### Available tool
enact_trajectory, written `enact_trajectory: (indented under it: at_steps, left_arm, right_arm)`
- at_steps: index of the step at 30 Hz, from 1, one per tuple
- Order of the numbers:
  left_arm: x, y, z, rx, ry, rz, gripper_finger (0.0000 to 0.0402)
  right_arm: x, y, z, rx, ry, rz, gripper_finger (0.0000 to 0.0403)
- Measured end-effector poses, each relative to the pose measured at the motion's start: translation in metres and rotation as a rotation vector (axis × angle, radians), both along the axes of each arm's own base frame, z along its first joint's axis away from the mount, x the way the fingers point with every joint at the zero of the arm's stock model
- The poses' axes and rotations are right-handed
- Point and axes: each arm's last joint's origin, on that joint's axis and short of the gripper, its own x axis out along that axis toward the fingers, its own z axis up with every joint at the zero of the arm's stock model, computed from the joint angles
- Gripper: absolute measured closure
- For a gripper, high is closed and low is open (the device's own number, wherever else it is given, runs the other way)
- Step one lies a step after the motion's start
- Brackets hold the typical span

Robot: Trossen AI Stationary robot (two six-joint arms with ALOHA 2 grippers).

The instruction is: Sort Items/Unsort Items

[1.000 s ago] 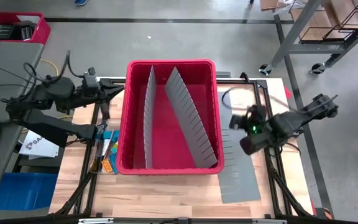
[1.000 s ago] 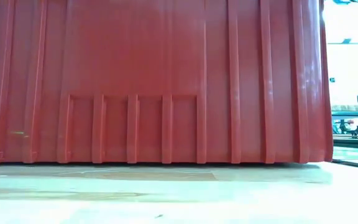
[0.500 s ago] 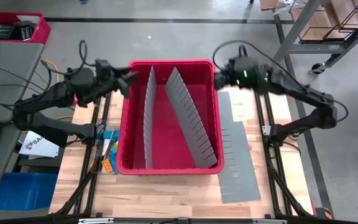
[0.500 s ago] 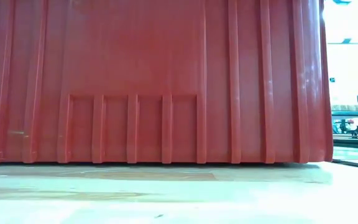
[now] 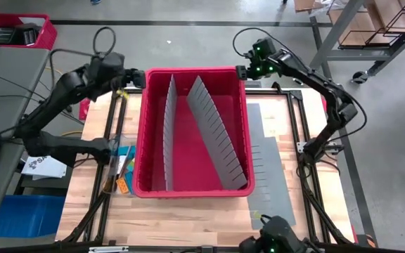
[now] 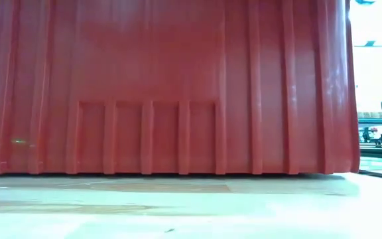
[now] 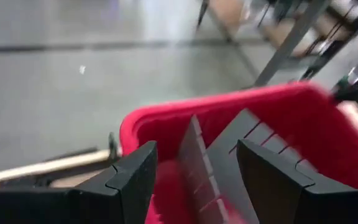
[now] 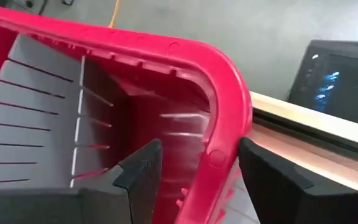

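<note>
Left gripper (image 5: 138, 79) up at far left corner of red bin (image 5: 188, 190), fingers wide apart, holding nothing. Right gripper (image 5: 243, 70) open over far right corner, rim between fingers.

Around your table (image 5: 188, 218) lies grey concrete floor (image 5: 188, 42), crossed by a dark line; a metal rack (image 5: 371, 28) stands far right, a desk (image 5: 5, 77) left.
</note>
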Motion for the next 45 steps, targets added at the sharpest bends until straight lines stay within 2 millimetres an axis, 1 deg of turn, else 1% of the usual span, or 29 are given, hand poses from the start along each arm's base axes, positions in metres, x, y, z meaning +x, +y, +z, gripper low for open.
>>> enact_trajectory:
  at_steps: [4,7,10,13,16,18,20,22,23,24,25,27,28,29,31,33,36,40,42,45]
  left_arm:
    - [-0.003,0.029,-0.017,-0.106,0.113,0.048,0.0183]
    - [-0.007,0.052,-0.030,-0.160,0.220,0.098,0.0183]
    - [-0.008,0.072,-0.044,-0.235,0.313,0.075,0.0183]
    - [-0.010,0.083,-0.055,-0.312,0.360,0.032,0.0183]
    - [-0.010,0.087,-0.061,-0.370,0.362,0.012,0.0192]
    - [-0.010,0.086,-0.064,-0.417,0.361,0.009,0.0210]
    - [-0.010,0.084,-0.070,-0.461,0.359,0.017,0.0244]
    - [-0.010,0.081,-0.080,-0.504,0.376,0.034,0.0296]
    - [-0.010,0.081,-0.086,-0.516,0.385,0.052,0.0330]
    - [-0.011,0.080,-0.092,-0.522,0.391,0.069,0.0364]
    - [-0.011,0.079,-0.097,-0.534,0.384,0.088,0.0381]
    - [-0.011,0.079,-0.109,-0.551,0.347,0.112,0.0387]
    - [-0.009,0.080,-0.115,-0.553,0.327,0.116,0.0389]
    - [-0.007,0.081,-0.120,-0.558,0.306,0.120,0.0394]
    - [-0.003,0.082,-0.129,-0.561,0.258,0.119,0.0399]
    - [0.001,0.085,-0.135,-0.544,0.215,0.113,0.0400]
    - [0.003,0.086,-0.142,-0.541,0.183,0.134,0.0401]
    - [0.005,0.090,-0.144,-0.528,0.171,0.144,0.0401]
    - [0.008,0.095,-0.145,-0.500,0.160,0.126,0.0401]
    - [0.015,0.103,-0.147,-0.473,0.114,0.097,0.0401]
  right_arm:
    - [0.003,-0.004,-0.001,-0.002,0.026,-0.030,0.0198]
    - [0.002,-0.005,0.002,-0.022,0.047,-0.070,0.0198]
    - [0.000,-0.003,0.004,-0.008,0.077,-0.092,0.0198]
    - [0.000,-0.003,0.012,0.000,0.042,-0.103,0.0198]
    - [0.001,-0.003,0.029,-0.057,0.010,-0.090,0.0198]
    - [0.000,-0.004,0.038,-0.092,-0.001,-0.080,0.0198]
    - [-0.002,-0.007,0.046,-0.124,-0.011,-0.072,0.0199]
    - [-0.006,-0.008,0.058,-0.167,-0.008,-0.053,0.0205]
    - [-0.008,-0.008,0.065,-0.203,0.009,-0.036,0.0216]
    - [-0.011,-0.009,0.070,-0.242,0.040,-0.026,0.0235]
    - [-0.014,-0.008,0.075,-0.277,0.081,-0.023,0.0263]
    - [-0.022,-0.010,0.079,-0.319,0.154,-0.008,0.0343]
    - [-0.025,-0.012,0.079,-0.320,0.161,0.010,0.0372]
    - [-0.028,-0.014,0.078,-0.305,0.148,0.029,0.0384]
    - [-0.030,-0.017,0.073,-0.245,0.103,0.067,0.0388]
    - [-0.026,-0.018,0.062,-0.173,0.073,0.109,0.0398]
    - [-0.008,-0.011,0.048,-0.113,0.051,0.199,0.0400]
    - [0.019,-0.002,0.039,-0.117,0.034,0.297,0.0401]
    - [0.028,0.002,0.031,-0.129,0.091,0.323,0.0402]
    - [0.029,0.005,0.020,-0.113,0.232,0.307,0.0402]
